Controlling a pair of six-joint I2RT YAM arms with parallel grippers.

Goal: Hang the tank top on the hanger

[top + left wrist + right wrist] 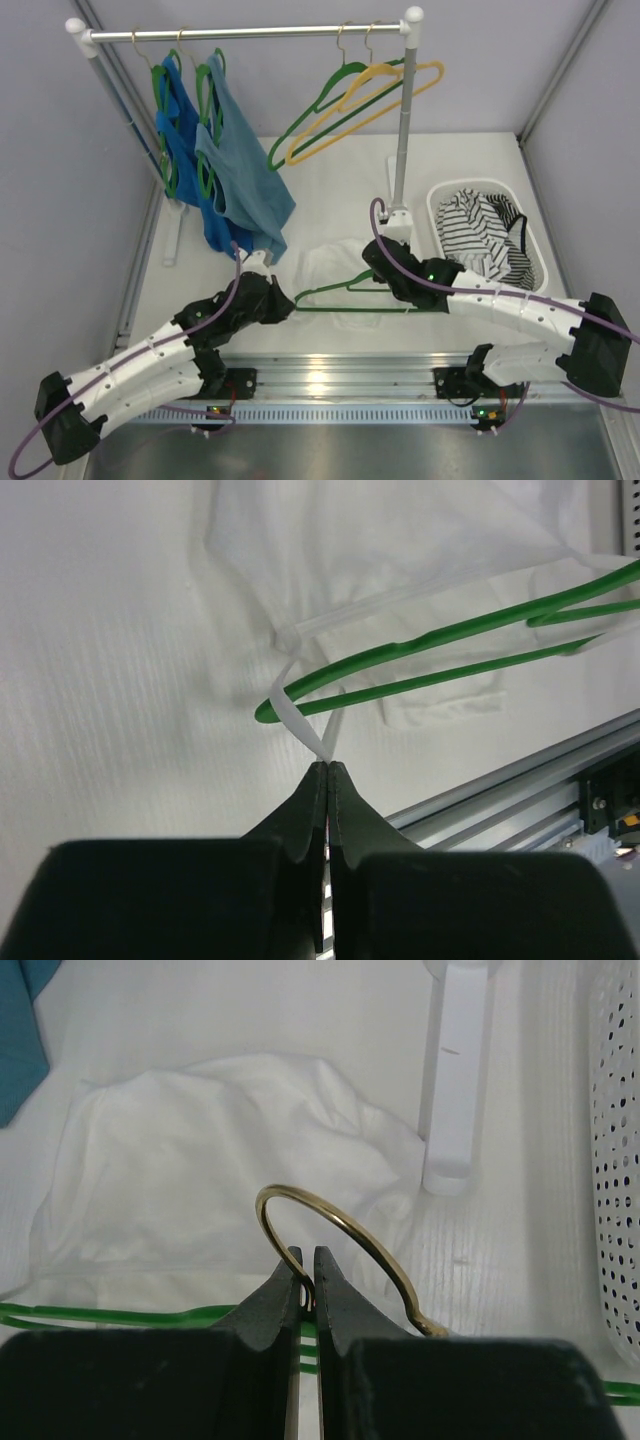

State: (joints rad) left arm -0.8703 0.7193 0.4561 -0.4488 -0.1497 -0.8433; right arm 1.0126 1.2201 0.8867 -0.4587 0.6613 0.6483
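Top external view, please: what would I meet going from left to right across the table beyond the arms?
Blue tank tops, white tank top, rack's right post, white basket holding the striped garment.

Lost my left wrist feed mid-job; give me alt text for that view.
The left gripper is shut on a thin white strap of the tank top, crumpled on the table beyond. The strap crosses the tip of the hanger.

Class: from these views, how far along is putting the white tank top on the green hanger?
Done: both grips set. In hand: the left gripper pinches a strap at the hanger tip; the right gripper clamps its hook. Left: the tank top lies crumpled on the table, one strap over the hanger, the other not yet fully on.
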